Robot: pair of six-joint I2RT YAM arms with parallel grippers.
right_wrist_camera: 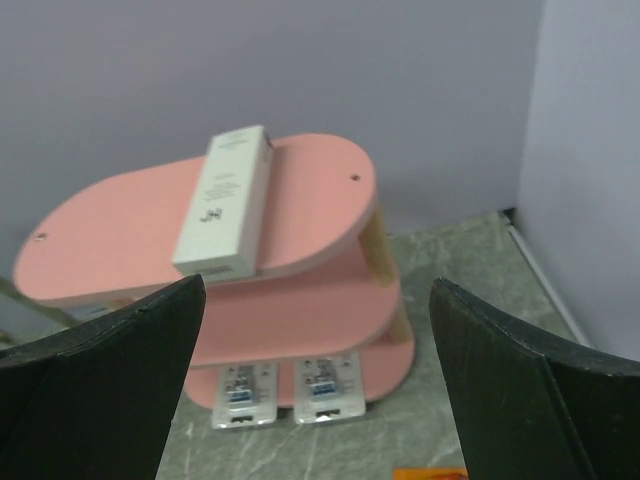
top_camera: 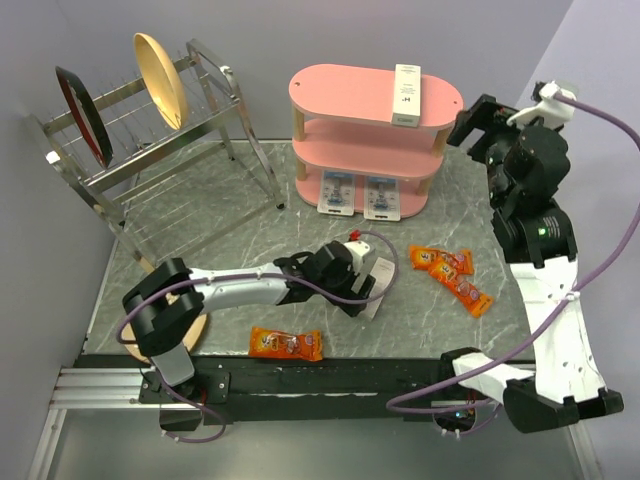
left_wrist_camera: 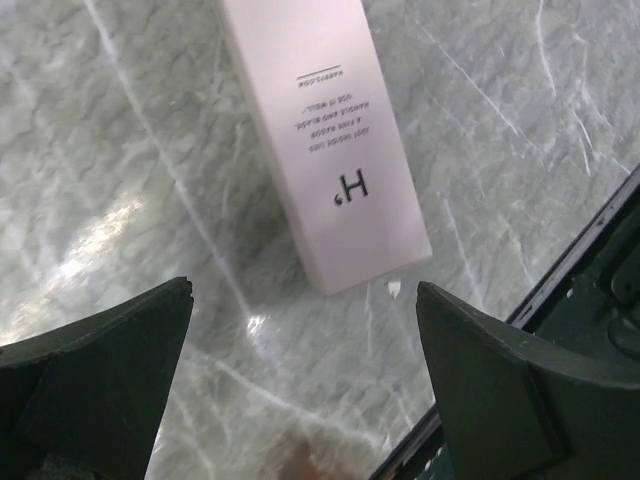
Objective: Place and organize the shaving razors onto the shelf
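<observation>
The pink three-tier shelf (top_camera: 340, 95) stands at the back centre. Two shaving razor packs lie side by side on its bottom tier, sticking out over the front edge: one on the left (top_camera: 336, 192) and one on the right (top_camera: 383, 197). They also show in the right wrist view, left (right_wrist_camera: 241, 394) and right (right_wrist_camera: 326, 387). My right gripper (top_camera: 462, 128) is open and empty, raised to the right of the shelf (right_wrist_camera: 300, 310). My left gripper (top_camera: 378, 285) is open and empty low over the table, above a white oblong box (left_wrist_camera: 325, 140).
A second white box (top_camera: 406, 95) lies on the shelf's top tier. Orange snack packets lie on the table at the front (top_camera: 286, 343) and at the right (top_camera: 452, 274). A metal wire dish rack (top_camera: 150, 130) with plates stands at the back left.
</observation>
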